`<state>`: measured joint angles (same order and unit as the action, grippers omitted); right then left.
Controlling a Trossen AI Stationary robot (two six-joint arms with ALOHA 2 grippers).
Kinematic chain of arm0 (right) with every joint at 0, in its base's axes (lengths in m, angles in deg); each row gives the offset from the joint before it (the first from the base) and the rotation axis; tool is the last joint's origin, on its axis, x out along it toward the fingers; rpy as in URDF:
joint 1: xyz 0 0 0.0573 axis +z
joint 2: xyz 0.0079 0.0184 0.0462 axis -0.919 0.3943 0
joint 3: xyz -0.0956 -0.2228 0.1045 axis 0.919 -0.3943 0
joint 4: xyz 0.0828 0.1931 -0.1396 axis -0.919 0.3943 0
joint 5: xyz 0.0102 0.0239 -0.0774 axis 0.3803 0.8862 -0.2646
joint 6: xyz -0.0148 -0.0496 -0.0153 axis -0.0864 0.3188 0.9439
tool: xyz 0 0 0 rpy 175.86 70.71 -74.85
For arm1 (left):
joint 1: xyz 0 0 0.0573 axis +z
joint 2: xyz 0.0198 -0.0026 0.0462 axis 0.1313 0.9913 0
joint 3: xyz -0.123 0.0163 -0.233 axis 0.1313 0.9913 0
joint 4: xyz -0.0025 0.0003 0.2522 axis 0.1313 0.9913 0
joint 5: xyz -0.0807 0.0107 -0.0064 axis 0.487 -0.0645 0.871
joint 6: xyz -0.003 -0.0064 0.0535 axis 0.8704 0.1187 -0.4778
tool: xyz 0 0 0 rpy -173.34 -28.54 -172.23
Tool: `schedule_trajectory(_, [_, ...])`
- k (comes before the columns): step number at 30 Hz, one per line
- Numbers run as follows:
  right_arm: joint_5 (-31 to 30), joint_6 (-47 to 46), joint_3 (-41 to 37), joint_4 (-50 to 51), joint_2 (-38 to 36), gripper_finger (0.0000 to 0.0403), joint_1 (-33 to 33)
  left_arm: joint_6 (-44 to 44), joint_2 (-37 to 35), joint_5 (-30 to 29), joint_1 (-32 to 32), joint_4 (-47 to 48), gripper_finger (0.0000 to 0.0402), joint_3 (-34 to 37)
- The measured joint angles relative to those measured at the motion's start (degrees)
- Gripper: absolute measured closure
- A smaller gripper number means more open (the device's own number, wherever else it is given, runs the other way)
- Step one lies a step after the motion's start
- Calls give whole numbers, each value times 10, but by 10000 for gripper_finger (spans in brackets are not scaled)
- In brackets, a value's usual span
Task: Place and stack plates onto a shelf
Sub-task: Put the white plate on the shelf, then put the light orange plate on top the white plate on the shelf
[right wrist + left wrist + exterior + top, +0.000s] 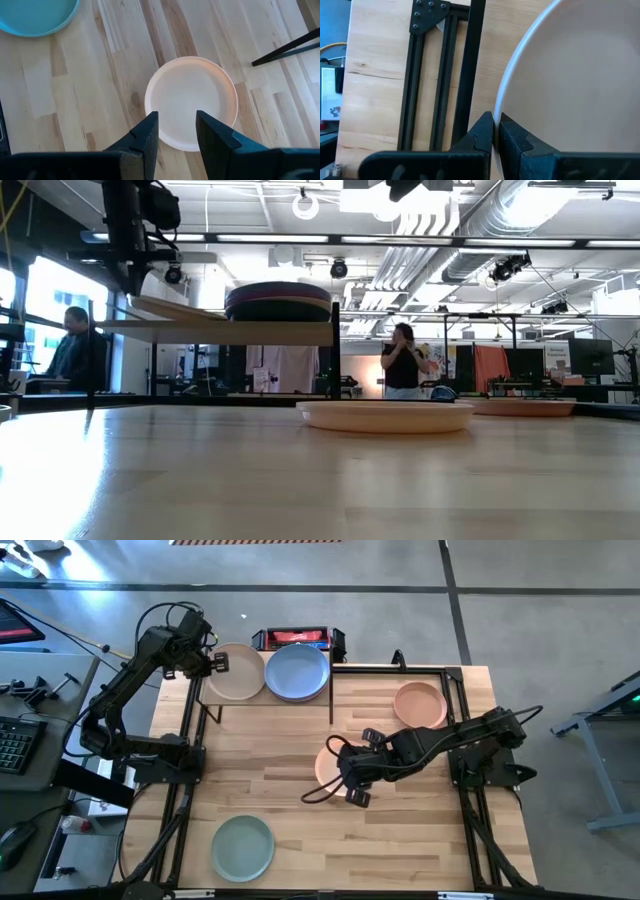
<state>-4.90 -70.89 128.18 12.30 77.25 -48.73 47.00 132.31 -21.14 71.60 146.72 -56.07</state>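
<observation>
Taking the high view as a clock face, the shelf (270, 700) sits at about 11 o'clock on the table (280, 790). On its right half rests a stack topped by a blue plate (297, 672); the low view shows dark and purple rims under that top one, though how many lie there I cannot tell.

The left gripper (218, 663) is clamped on the rim of a beige plate (236, 672) at the shelf's left half — the low view shows that plate tilted, one edge raised, so it looks not yet fully set down.

3 plates lie off the shelf: a peach plate (420, 704) at 2 o'clock, a sage green plate (242, 846) at 7 o'clock, and a pale peach plate (190, 109) near the centre. The right gripper (176, 131) hovers over that last one, fingers spread apart and holding nothing — its rim shows between them in the right wrist view.

So I judge the task roughly half done: releasing the beige plate comes next, then 3 more pickups.
</observation>
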Motion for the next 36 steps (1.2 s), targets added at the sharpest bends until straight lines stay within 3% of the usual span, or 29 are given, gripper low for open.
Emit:
schedule_trajectory(11, [0, 0, 0, 13, 0, 295, 2, -4, 1, 12, 0, 3, 393, 0])
schedule_trajectory(24, [0, 2, 0, 37, 0, 295, 8, 4, 12, 23, 0, 6, 330, 1])
schedule_trajectory(32, [0, 2, 0, 37, 0, 295, 8, -21, 12, 11, 0, 55, 328, 1])
schedule_trajectory(36, [0, -5, 0, 37, 0, 295, 8, -37, 9, 42, -3, 71, 328, 1])
